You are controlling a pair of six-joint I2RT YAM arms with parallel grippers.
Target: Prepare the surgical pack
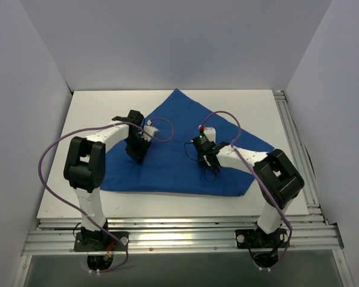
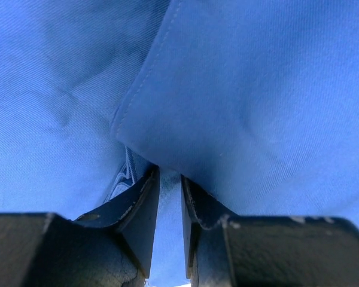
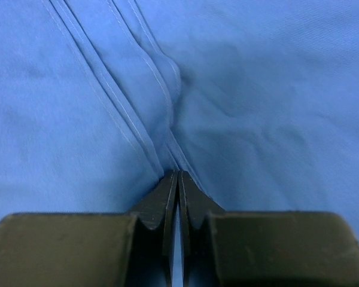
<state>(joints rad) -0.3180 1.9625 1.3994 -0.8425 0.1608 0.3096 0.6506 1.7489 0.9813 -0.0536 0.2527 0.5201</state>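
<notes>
Shows as a flat white surface (image 1: 96, 107), closed in by pale walls at the left, far and right sides and bordered by aluminium rails (image 1: 179, 236) along the near edge and the right. Carries a blue cloth (image 1: 173, 161) lying directly on it across the middle and right, folded over itself with stitched hems, one corner pointing to the far edge, another reaching towards the right rail, and a long, nearly straight border along the near side. Shows white in a wide strip at the left, in both far corners and in a narrow band in front of the cloth.
</notes>
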